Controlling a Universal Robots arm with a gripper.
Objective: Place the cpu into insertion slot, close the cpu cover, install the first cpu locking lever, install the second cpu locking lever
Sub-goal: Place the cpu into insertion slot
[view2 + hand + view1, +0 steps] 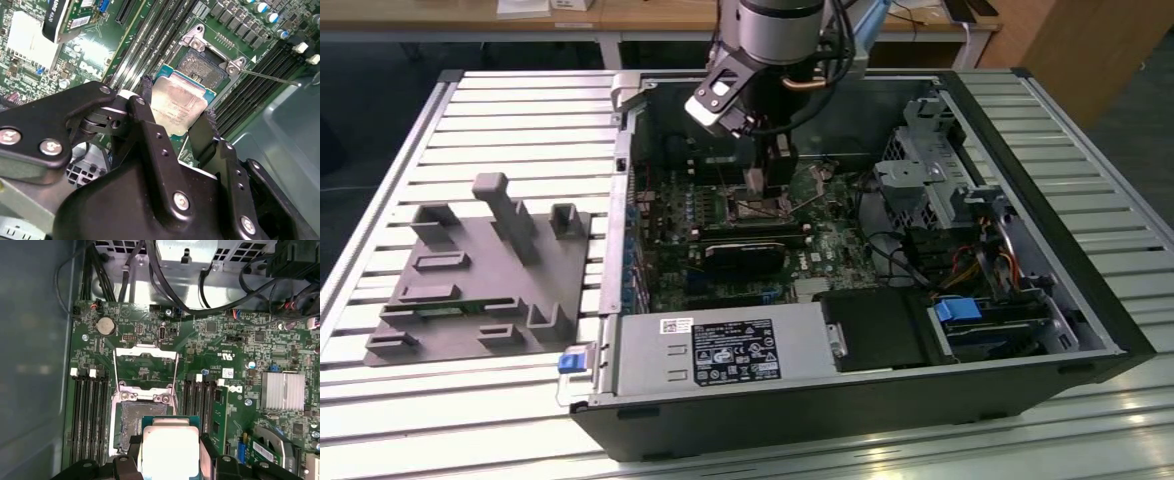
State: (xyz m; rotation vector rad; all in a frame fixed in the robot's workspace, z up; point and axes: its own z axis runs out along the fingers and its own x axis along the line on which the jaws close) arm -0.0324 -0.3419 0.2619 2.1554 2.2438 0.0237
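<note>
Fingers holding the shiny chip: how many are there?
2. One finger grips one edge of the cpu; the other finger grips the opposite edge.

Matte black tool [178, 107] with silver screws [181, 200] on a grey arm [781, 30].

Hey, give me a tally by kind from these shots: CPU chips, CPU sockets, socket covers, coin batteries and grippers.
cpu: 1
insertion slot: 1
cpu cover, flipped open: 1
coin battery: 1
gripper, shut on the cpu: 1
Total: 5
</note>
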